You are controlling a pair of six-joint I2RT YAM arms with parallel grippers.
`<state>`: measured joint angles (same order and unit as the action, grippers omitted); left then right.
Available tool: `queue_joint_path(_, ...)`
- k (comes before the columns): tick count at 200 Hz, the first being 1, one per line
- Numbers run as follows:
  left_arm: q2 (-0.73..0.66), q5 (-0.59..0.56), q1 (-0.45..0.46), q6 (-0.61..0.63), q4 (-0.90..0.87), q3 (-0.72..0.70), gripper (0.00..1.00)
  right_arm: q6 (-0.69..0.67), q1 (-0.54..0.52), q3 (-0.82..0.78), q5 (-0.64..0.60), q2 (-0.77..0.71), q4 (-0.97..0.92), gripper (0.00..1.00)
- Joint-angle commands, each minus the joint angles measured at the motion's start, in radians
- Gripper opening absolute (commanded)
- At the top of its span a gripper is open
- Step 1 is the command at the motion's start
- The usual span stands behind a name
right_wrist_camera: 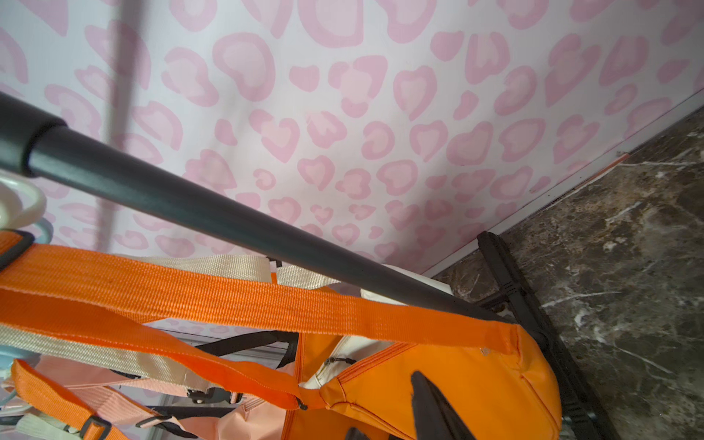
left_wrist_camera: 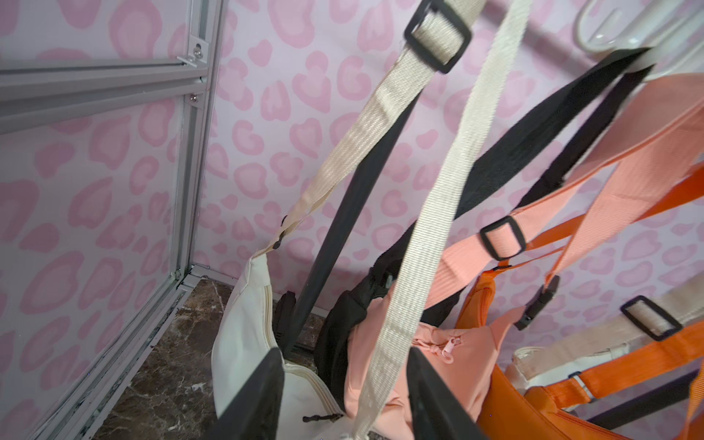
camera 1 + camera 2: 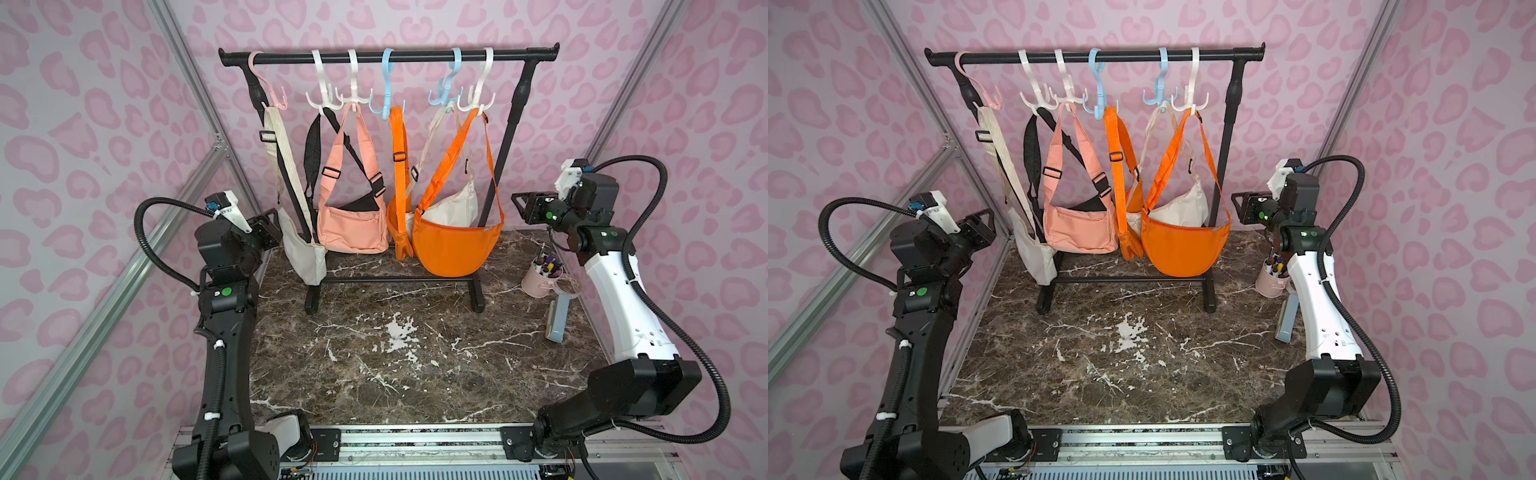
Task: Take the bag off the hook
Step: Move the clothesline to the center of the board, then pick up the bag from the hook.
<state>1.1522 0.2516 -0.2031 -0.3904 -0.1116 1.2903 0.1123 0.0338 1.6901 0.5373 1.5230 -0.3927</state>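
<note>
Marble table (image 3: 415,365) with a black rack (image 3: 386,58) standing across its far half, the rail level and running left to right. Six hooks (image 3: 353,79) hang along the rail.

The cream bag (image 3: 305,257) hangs at the left end, against the left post (image 2: 343,236). Its long axis is steep, with the upper end toward the table's left edge and the lower end down by the foot bar (image 3: 395,281); whether it touches the table cannot be told. Its strap (image 2: 438,213) rises long and nearly straight to the pink hook (image 3: 272,93), one run passing on each side of the post.

Further along the rail hang a pink bag (image 3: 353,228) with a black bag (image 3: 361,203) behind it, then an orange bag (image 3: 453,249) near the right post (image 3: 505,158).

The left gripper (image 3: 274,228) is just beside the cream bag, jaws moderately apart. The nearer run of the strap lies beyond the fingertips, and neither finger is seen pressing it.

The right gripper (image 3: 518,208) is outside the right post and apart from the orange bag, jaws narrowly apart and holding nothing.

A cup of pens (image 3: 542,278) stands at the table's right edge
</note>
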Motion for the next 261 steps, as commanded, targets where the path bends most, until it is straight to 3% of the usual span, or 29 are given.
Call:
queue_joint_path(1, -0.040, -0.034, 0.059, 0.052, -0.024, 0.015, 0.53, -0.049, -0.006, -0.034, -0.026, -0.021, 0.024, 0.36)
queue_joint_path(68, -0.056, -0.106, 0.376, 0.155, -0.084, 0.118, 0.53, -0.062, -0.034, -0.103, -0.065, -0.070, 0.071, 0.39)
queue_joint_path(132, 0.081, -0.169, 0.648, 0.223, -0.068, 0.218, 0.53, -0.072, -0.040, -0.138, -0.078, -0.089, 0.084, 0.39)
queue_joint_path(193, 0.277, -0.156, 0.757, 0.264, -0.039, 0.376, 0.53, -0.062, -0.041, -0.167, -0.080, -0.091, 0.129, 0.39)
queue_joint_path(261, 0.459, -0.143, 0.796, 0.292, -0.040, 0.524, 0.53, -0.071, -0.043, -0.162, -0.065, -0.060, 0.150, 0.39)
